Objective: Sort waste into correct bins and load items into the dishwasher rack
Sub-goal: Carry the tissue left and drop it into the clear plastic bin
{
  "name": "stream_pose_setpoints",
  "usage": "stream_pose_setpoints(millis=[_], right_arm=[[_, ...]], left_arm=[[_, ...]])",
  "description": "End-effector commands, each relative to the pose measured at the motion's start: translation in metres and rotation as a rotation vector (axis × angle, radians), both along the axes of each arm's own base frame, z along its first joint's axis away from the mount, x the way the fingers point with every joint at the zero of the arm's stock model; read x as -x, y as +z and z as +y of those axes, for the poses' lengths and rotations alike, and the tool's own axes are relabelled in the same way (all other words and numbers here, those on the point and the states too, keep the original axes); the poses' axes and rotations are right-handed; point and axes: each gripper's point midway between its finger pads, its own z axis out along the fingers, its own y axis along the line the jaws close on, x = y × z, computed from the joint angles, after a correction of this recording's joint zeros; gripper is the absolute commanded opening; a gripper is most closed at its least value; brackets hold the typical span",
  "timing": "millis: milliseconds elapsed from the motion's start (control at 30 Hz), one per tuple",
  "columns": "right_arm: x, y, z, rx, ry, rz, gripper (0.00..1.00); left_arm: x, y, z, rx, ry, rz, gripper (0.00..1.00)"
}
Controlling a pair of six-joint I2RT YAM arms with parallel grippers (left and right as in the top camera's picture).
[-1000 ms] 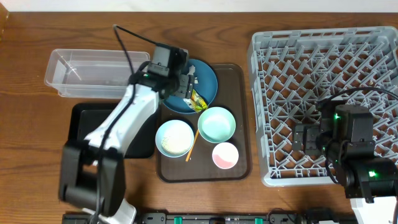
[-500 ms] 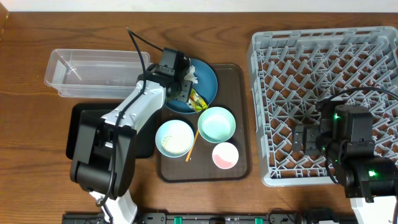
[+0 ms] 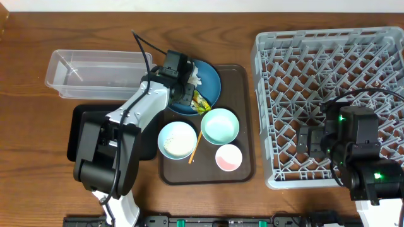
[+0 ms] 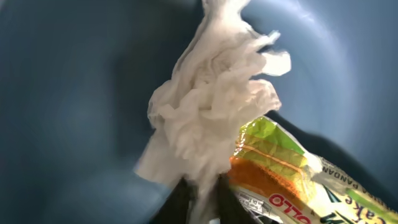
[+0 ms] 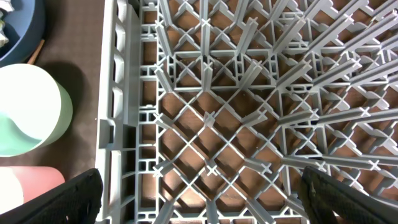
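My left gripper (image 3: 188,85) is low over the dark-blue plate (image 3: 211,82), shut on the crumpled white napkin (image 4: 211,112). In the left wrist view a strip of the napkin runs down between the dark fingertips (image 4: 180,205). The yellow-green wrapper (image 4: 280,168) lies on the plate beside the napkin, touching it. My right gripper (image 5: 202,193) stands open above the grey dishwasher rack (image 3: 328,75), with nothing between its fingers (image 5: 74,199). The clear tub (image 3: 95,72) and the black tray (image 3: 82,126) sit to the left of the plate.
On the brown serving tray (image 3: 243,126) stand a white-blue bowl (image 3: 177,139) with pale grains in it, a mint-green bowl (image 3: 219,125) and a pink cup (image 3: 228,157). A thin wooden stick (image 3: 196,146) lies between the bowls.
The left gripper has come down toward the plate and closed its jaws on the napkin. The right arm has not moved.
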Motion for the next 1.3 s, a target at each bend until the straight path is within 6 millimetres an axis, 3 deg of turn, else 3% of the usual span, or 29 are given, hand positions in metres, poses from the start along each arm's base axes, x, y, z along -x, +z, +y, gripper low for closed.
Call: stream_pose_setpoints(millis=[0, 133, 267, 400, 500, 567, 800, 833, 900, 967, 1033, 1100, 1267], right_arm=[[-0.002, 0.006, 0.001, -0.010, -0.007, -0.011, 0.99], [-0.002, 0.006, 0.001, -0.010, -0.007, -0.011, 0.99], [-0.002, 0.006, 0.001, -0.009, -0.006, -0.011, 0.99], [-0.002, 0.006, 0.001, -0.009, -0.007, -0.012, 0.99], [-0.002, 0.006, 0.001, -0.010, -0.006, -0.012, 0.99], [-0.002, 0.006, 0.001, -0.010, -0.006, -0.012, 0.99], [-0.002, 0.006, 0.001, -0.010, -0.007, -0.012, 0.99], [-0.002, 0.006, 0.001, -0.009, -0.006, -0.012, 0.99], [-0.002, 0.006, 0.001, -0.009, -0.006, -0.012, 0.99], [-0.002, 0.006, 0.001, -0.010, -0.006, -0.010, 0.99], [-0.002, 0.006, 0.001, -0.010, -0.007, -0.011, 0.99], [-0.002, 0.006, 0.001, -0.009, -0.006, -0.012, 0.99], [-0.002, 0.006, 0.001, -0.009, -0.006, -0.011, 0.99]], left_arm=[[0.000, -0.002, -0.001, -0.004, -0.002, 0.008, 0.06], [-0.001, 0.011, -0.001, 0.003, -0.001, -0.017, 0.06], [-0.010, 0.059, 0.005, 0.019, 0.018, -0.127, 0.06], [-0.021, 0.120, 0.034, -0.032, 0.106, -0.304, 0.06], [-0.024, 0.153, 0.064, -0.082, 0.194, -0.400, 0.06], [-0.025, 0.164, 0.084, -0.100, 0.242, -0.427, 0.06], [-0.034, 0.151, 0.138, -0.133, 0.363, -0.397, 0.07], [-0.036, 0.148, 0.143, -0.136, 0.374, -0.394, 0.10], [-0.037, 0.144, 0.151, -0.141, 0.392, -0.386, 0.33], [-0.037, 0.142, 0.154, -0.141, 0.397, -0.380, 0.36], [-0.037, 0.142, 0.148, -0.119, 0.381, -0.377, 0.47], [-0.036, 0.139, 0.132, -0.065, 0.333, -0.361, 0.49], [-0.017, 0.125, 0.064, 0.156, 0.220, -0.232, 0.49]])
